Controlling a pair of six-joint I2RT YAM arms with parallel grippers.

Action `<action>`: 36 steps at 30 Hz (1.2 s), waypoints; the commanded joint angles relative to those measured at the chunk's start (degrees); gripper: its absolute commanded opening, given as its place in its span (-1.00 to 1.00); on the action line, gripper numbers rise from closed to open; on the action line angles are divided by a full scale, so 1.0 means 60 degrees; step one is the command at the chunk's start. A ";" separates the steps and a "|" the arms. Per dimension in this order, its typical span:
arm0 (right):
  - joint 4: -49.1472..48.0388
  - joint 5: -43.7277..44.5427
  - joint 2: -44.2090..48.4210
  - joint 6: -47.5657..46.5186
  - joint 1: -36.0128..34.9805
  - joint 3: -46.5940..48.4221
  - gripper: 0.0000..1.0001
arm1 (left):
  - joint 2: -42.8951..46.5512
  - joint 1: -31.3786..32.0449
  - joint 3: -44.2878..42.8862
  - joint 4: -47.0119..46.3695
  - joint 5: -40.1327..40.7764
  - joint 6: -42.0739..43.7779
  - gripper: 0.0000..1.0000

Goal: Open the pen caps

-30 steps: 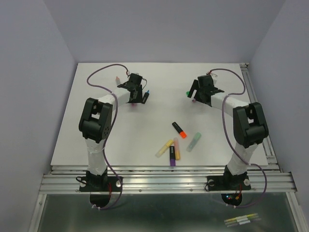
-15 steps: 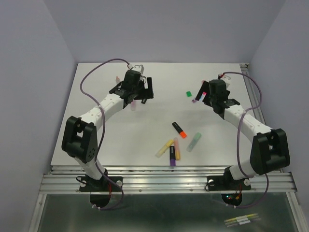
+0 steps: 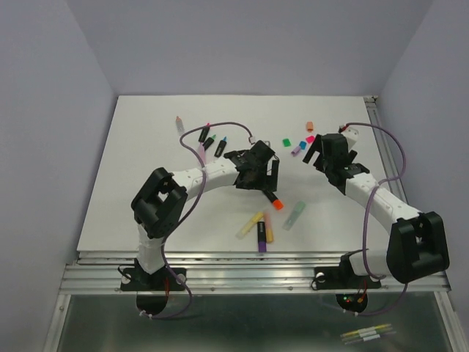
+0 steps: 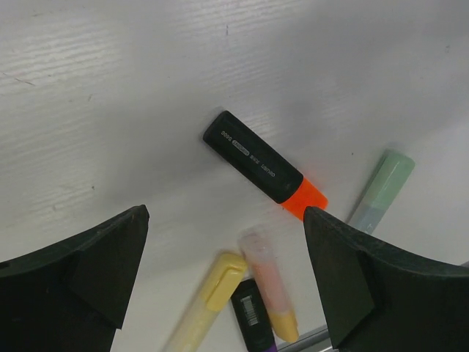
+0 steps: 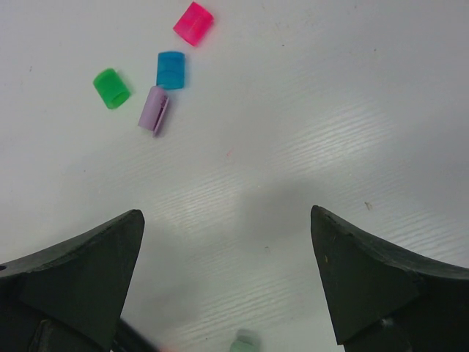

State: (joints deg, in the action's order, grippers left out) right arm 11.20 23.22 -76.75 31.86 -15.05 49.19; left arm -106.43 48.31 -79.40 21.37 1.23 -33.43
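The left hand point(image 4: 223, 220) has swung to the centre of the table point(image 3: 146, 191), open above an orange-capped black pen point(image 4: 253, 165). The right hand point(image 5: 227, 220), open and empty, hovers by four loose caps point(image 5: 170, 70).

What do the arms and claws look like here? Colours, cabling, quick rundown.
The left arm and right arm: white links, bulky black joint housings. A thin purple cable loops along each to the wrist. The left claw and right claw: matte black, two broad wedge-shaped fingers. No markings visible.

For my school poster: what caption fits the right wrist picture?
Open right gripper above four small loose plastic caps: pink cap, blue cap, green cap, lilac cap.
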 commanded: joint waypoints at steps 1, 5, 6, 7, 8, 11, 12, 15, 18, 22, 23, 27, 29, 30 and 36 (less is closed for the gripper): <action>-0.0094 0.0743 0.0662 0.0184 0.0047 -0.0288 1.00 | -0.0336 0.0253 -0.0815 0.0819 0.0527 -0.0624 0.98; -0.0109 0.1036 0.0970 0.0213 0.0033 -0.0463 1.00 | -0.0776 0.0458 -0.1297 0.1111 0.0614 -0.0859 0.98; -0.0109 0.1080 0.1057 0.0228 0.0032 -0.0493 1.00 | -0.0965 0.0574 -0.1400 0.1228 0.0658 -0.0859 0.98; -0.0095 0.1124 0.1073 0.0228 0.0032 -0.0508 1.00 | -0.1098 0.0619 -0.1488 0.1302 0.0673 -0.0859 0.98; -0.0065 0.1139 0.1102 0.0228 0.0032 -0.0508 1.00 | -0.1201 0.0648 -0.1605 0.1375 0.0673 -0.0917 0.97; -0.0080 0.1183 0.1146 0.0242 0.0032 -0.0508 1.00 | -0.1727 0.0707 -0.2190 0.1478 0.0673 -0.1020 0.96; -0.0065 0.1212 0.1146 0.0257 0.0032 -0.0508 1.00 | -0.1729 0.0707 -0.2294 0.1478 0.0673 -0.1020 0.93; -0.0036 0.1373 0.1132 0.0257 0.0032 -0.0522 1.00 | -0.2065 0.0751 -0.2558 0.1609 0.0571 -0.1035 0.77; -0.0036 0.1432 0.1132 0.0271 0.0032 -0.0537 1.00 | -0.2226 0.0781 -0.2646 0.1697 0.0570 -0.1108 0.77; -0.0065 0.1432 0.1146 0.0272 0.0032 -0.0552 1.00 | -0.2622 0.0810 -0.2982 0.2049 0.0775 -0.1181 0.76; -0.0080 0.1461 0.1146 0.0272 0.0032 -0.0566 1.00 | -0.2710 0.0824 -0.3172 0.2151 0.0834 -0.1196 0.75; -0.0138 0.1374 0.1117 0.0228 0.0033 -0.0581 1.00 | -0.3120 0.0898 -0.3612 0.2561 0.1039 -0.1166 0.74; -0.0138 0.1330 0.1088 0.0228 0.0047 -0.0581 1.00 | -0.3369 0.0912 -0.3759 0.2839 0.1244 -0.1210 0.71; -0.0167 0.1301 0.1088 0.0242 0.0033 -0.0610 1.00 | -0.3413 0.0912 -0.3905 0.2898 0.1302 -0.1211 0.70; -0.0168 0.1476 0.1146 0.0213 0.0033 -0.0654 1.00 | -0.3969 0.0927 -0.4300 0.3483 0.1784 -0.1415 0.51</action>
State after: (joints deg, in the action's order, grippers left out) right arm 11.57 29.82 -71.16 32.86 -15.05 46.76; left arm -127.63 53.58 -102.52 37.15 8.21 -40.45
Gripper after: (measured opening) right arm 0.998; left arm 0.803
